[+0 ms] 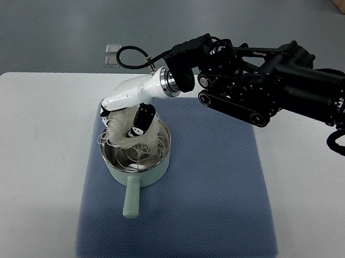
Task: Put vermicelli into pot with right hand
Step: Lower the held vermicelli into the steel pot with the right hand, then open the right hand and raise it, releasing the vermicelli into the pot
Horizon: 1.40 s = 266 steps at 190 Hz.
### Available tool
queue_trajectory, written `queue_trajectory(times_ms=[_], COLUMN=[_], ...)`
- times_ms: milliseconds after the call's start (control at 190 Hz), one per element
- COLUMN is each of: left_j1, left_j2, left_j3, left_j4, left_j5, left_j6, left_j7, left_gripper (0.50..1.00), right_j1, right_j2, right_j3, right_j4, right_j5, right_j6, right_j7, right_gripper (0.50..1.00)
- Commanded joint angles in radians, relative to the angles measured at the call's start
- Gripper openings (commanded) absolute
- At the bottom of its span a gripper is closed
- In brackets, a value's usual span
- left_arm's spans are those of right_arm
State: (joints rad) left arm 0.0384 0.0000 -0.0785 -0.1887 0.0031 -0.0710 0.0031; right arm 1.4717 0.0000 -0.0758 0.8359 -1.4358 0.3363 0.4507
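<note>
Over the pot (134, 161), at about the 9 o'clock side of the blue mat (216, 187), the right hand (129, 110) is reaching in from the picture's right and is grasping the vermicelli (124, 132), a pale tangle that is hanging from the fingers (142, 121) down into the steel bowl. Part of the bundle is draping over the pot's rim toward 10 o'clock, with loose strands looping outside it.

To finish the step well, I judge the hand should be shifting slightly toward 4 o'clock, so the whole bundle is centring over the opening, and lowering before the fingers let go; releasing where it is now risks strands sliding off onto the mat. The springy strands may also be clinging to the fingers, so a slow, straight lift afterwards looks wise.

Around it, the pot's handle (131, 199) is pointing toward 6 o'clock, clear of the arm. The white desk (30, 171) is carrying the mat. A small clear object (112, 56) is lying at 12 o'clock beyond the desk edge, well apart. Nothing is blocking the drop. The left arm is not showing.
</note>
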Motion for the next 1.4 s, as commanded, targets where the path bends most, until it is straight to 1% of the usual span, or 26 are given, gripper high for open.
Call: queue_trajectory(times_ms=[0,400,405,410,416,421,426,431,437,442,447,452,458,463,468,484,489,516,542,563,794,968,1042,1257,1336,1394], left_j1=[0.000,0.000,0.000,0.000,0.000,0.000,0.000,0.000,0.000,0.000,0.000,0.000,0.000,0.000,0.000,0.000,0.000,0.000,0.000,0.000,0.000,0.000,0.000,0.000,0.000,0.000], left_j2=[0.000,0.000,0.000,0.000,0.000,0.000,0.000,0.000,0.000,0.000,0.000,0.000,0.000,0.000,0.000,0.000,0.000,0.000,0.000,0.000,0.000,0.000,0.000,0.000,0.000,0.000], left_j3=[0.000,-0.001,0.000,0.000,0.000,0.000,0.000,0.000,0.000,0.000,-0.001,-0.001,0.000,0.000,0.000,0.000,0.000,0.000,-0.001,0.000,0.000,0.000,-0.001,0.000,0.000,-0.001], left_j4=[0.000,0.000,0.000,0.000,0.000,0.000,0.000,0.000,0.000,0.000,0.000,0.000,0.000,0.000,0.000,0.000,0.000,0.000,0.000,0.000,0.000,0.000,0.000,0.000,0.000,0.000], left_j5=[0.000,0.000,0.000,0.000,0.000,0.000,0.000,0.000,0.000,0.000,0.000,0.000,0.000,0.000,0.000,0.000,0.000,0.000,0.000,0.000,0.000,0.000,0.000,0.000,0.000,0.000], left_j6=[0.000,-0.001,-0.001,-0.001,-0.001,-0.001,0.000,0.000,0.000,0.000,0.000,0.000,0.000,0.000,-0.001,0.000,0.000,-0.001,0.000,0.000,0.000,-0.001,-0.001,0.000,-0.001,0.000], left_j7=[0.000,0.000,0.000,0.000,0.000,0.000,0.000,0.000,0.000,0.000,0.000,0.000,0.000,0.000,0.000,0.000,0.000,0.000,0.000,0.000,0.000,0.000,0.000,0.000,0.000,0.000], left_gripper=[1.000,1.000,1.000,1.000,1.000,1.000,1.000,1.000,1.000,1.000,1.000,1.000,1.000,1.000,1.000,1.000,1.000,1.000,1.000,1.000,1.000,1.000,1.000,1.000,1.000,1.000], right_j1=[-0.021,-0.080,-0.080,-0.080,-0.080,-0.080,-0.080,-0.080,-0.080,-0.080,-0.082,-0.082,-0.080,-0.080,-0.082,-0.082,-0.082,-0.082,-0.083,-0.083,-0.096,-0.090,-0.085,-0.082,-0.082,-0.082], right_j2=[0.000,0.000,0.000,0.000,0.000,0.000,0.000,0.000,0.000,0.000,0.000,0.000,0.000,0.000,0.000,0.000,0.000,0.000,0.000,0.000,0.000,0.000,0.000,-0.018,-0.043,-0.054], right_j3=[-0.004,-0.013,-0.012,-0.012,-0.010,-0.010,-0.010,-0.010,-0.009,-0.009,-0.009,-0.009,-0.009,-0.009,-0.009,-0.009,-0.009,-0.010,-0.012,-0.012,-0.009,-0.001,0.005,0.094,0.119,0.128], right_j4=[-0.017,-0.054,-0.054,-0.054,-0.054,-0.054,-0.054,-0.054,-0.054,-0.054,-0.054,-0.054,-0.054,-0.054,-0.054,-0.054,-0.055,-0.057,-0.058,-0.060,-0.072,-0.067,-0.064,-0.064,-0.064,-0.066], right_j5=[0.000,0.011,0.012,0.012,0.015,0.015,0.017,0.017,0.017,0.017,0.018,0.018,0.020,0.020,0.020,0.020,0.020,0.020,0.020,0.020,0.025,0.080,0.158,0.416,0.515,0.577], right_j6=[-0.003,-0.016,-0.019,-0.019,-0.020,-0.020,-0.023,-0.023,-0.026,-0.026,-0.031,-0.031,-0.034,-0.034,-0.039,-0.043,-0.048,-0.057,-0.072,-0.080,-0.100,-0.079,-0.028,0.185,0.270,0.275], right_j7=[-0.001,-0.017,-0.015,-0.015,-0.015,-0.015,-0.017,-0.017,-0.015,-0.015,-0.017,-0.017,-0.015,-0.015,-0.015,-0.017,-0.015,-0.015,-0.015,-0.015,-0.013,0.000,-0.001,-0.021,-0.078,-0.127], right_gripper=[0.500,0.500,0.523,0.523,0.571,0.572,0.621,0.621,0.668,0.668,0.706,0.707,0.743,0.744,0.768,0.787,0.807,0.842,0.907,0.925,0.926,0.928,0.932,0.934,0.934,0.934])
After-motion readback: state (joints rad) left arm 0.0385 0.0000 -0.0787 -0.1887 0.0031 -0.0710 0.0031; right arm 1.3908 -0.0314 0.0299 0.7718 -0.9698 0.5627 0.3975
